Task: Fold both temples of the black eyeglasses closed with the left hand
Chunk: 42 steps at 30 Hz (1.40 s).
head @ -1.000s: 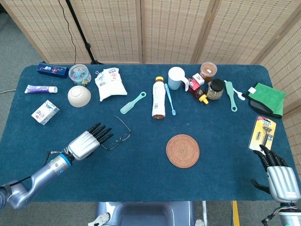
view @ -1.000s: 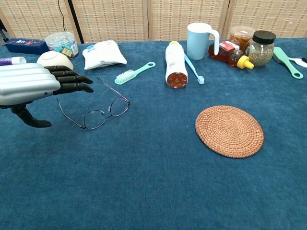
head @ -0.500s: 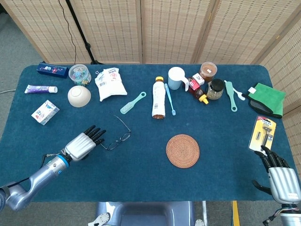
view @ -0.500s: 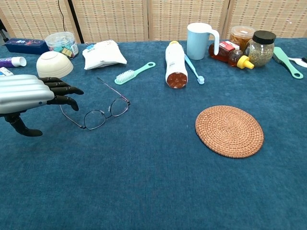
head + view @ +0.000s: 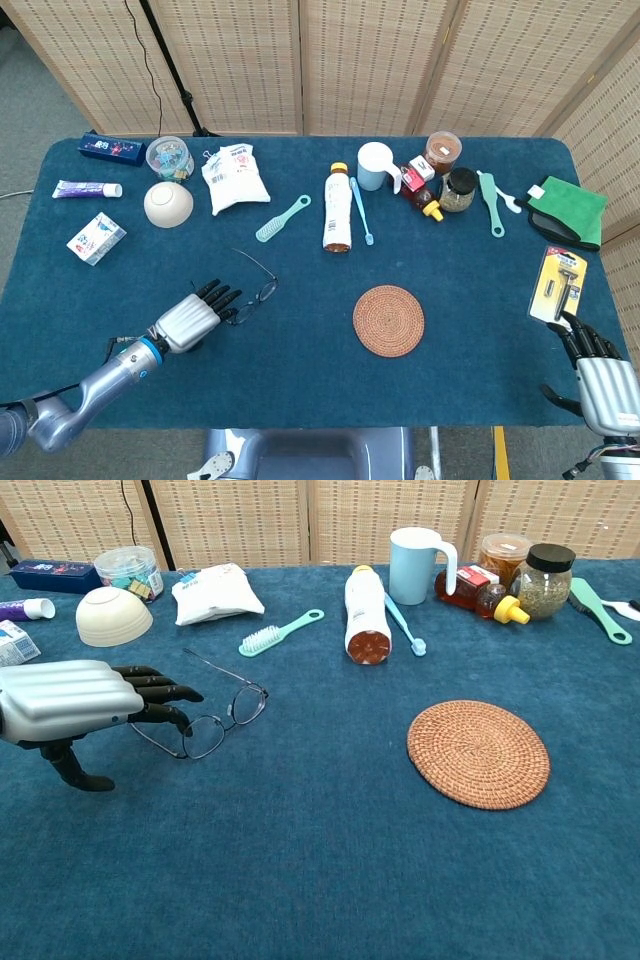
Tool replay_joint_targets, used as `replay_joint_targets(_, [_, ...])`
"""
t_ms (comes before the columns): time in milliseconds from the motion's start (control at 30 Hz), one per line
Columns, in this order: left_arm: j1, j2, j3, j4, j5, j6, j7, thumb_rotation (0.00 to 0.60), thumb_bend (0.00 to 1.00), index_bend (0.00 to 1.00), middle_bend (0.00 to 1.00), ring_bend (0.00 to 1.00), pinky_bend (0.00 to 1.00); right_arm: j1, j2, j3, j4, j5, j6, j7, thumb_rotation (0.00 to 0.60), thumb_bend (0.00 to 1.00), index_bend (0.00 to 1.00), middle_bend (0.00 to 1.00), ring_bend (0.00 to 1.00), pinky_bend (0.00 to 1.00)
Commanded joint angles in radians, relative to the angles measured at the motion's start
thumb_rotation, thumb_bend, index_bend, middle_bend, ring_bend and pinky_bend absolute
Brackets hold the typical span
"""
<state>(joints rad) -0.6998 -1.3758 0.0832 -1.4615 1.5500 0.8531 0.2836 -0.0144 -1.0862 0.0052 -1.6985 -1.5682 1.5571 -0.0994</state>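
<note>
The black eyeglasses (image 5: 255, 291) (image 5: 222, 713) lie on the blue table, lenses toward the front, the far temple sticking out to the back left. My left hand (image 5: 193, 317) (image 5: 75, 698) is just left of them, low over the cloth, fingers stretched out and slightly apart. Its dark fingertips (image 5: 176, 716) touch the near temple beside the left lens; whether they press on it is unclear. Nothing is gripped. My right hand (image 5: 603, 377) is held up over the front right corner of the table, fingers extended, holding nothing; the chest view does not show it.
A round woven coaster (image 5: 389, 320) (image 5: 478, 752) lies right of the glasses. Behind them are a teal brush (image 5: 280, 632), a lying bottle (image 5: 366, 605), a white bowl (image 5: 113, 615) and a white bag (image 5: 216, 591). A razor pack (image 5: 558, 282) sits near my right hand.
My left hand moved rightward and toward the front, reaching the glasses. The near temple has turned together with the frame, which has shifted slightly. The right hand moved a little toward the front.
</note>
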Motion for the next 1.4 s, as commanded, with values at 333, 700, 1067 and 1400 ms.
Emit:
replay_joint_targets(333, [-0.014,-0.025,-0.015,-0.054,0.010,0.003,-0.017,0.600,0.20,0.19,0.00,0.00,0.00,-0.006,-0.001,0.002,0.010,0.004,0.004,0.012,0.600,0.03,0.19,0.10,0.17,0.28])
replay_joint_targets(700, [0.014,-0.032,-0.020,-0.011,0.044,0.092,-0.031,0.600,0.20,0.00,0.00,0.00,0.00,-0.008,-0.002,0.002,0.020,0.007,0.000,0.026,0.600,0.03,0.19,0.10,0.17,0.28])
replay_joint_targets(1067, [0.010,-0.112,-0.054,0.007,-0.011,0.071,0.008,0.599,0.20,0.00,0.00,0.00,0.00,-0.012,0.002,0.003,0.023,0.009,0.003,0.035,0.600,0.03,0.19,0.10,0.17,0.28])
replay_joint_targets(1400, [0.004,-0.146,-0.066,-0.004,-0.070,0.036,0.085,0.600,0.20,0.00,0.00,0.00,0.00,-0.018,0.003,0.002,0.032,0.013,0.005,0.049,0.600,0.03,0.19,0.10,0.17,0.29])
